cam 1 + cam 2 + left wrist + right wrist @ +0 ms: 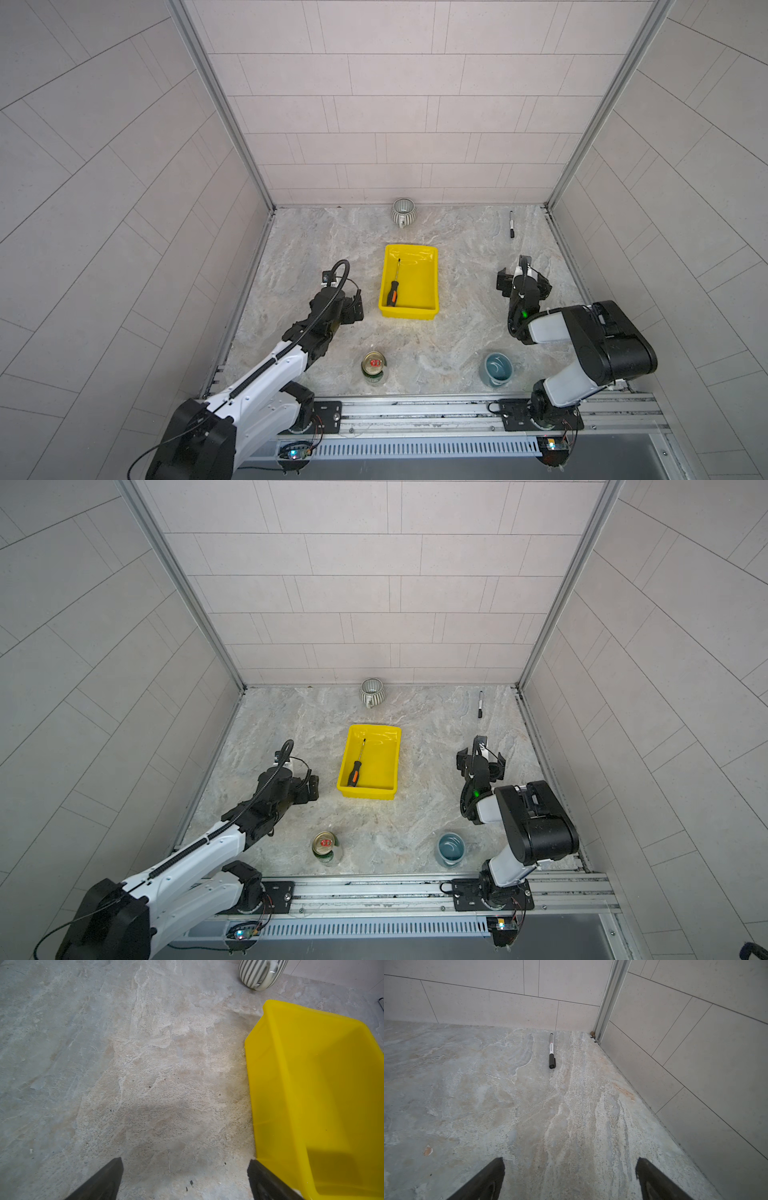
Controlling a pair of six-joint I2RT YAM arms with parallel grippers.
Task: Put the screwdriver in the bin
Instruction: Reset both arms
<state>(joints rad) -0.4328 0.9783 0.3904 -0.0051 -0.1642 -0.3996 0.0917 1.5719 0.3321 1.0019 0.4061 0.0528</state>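
The screwdriver, black-handled with an orange stripe, lies inside the yellow bin in both top views, its shaft pointing toward the back wall. To the left of the bin my left gripper is open and holds nothing. One of its fingers is close beside the bin's outer wall. Well to the right of the bin, my right gripper is open over bare stone with nothing in it. Neither wrist view shows the screwdriver.
A striped grey cup stands at the back wall. A black marker lies near the back right corner. A green can and a blue-green cup stand near the front rail. Tiled walls enclose three sides.
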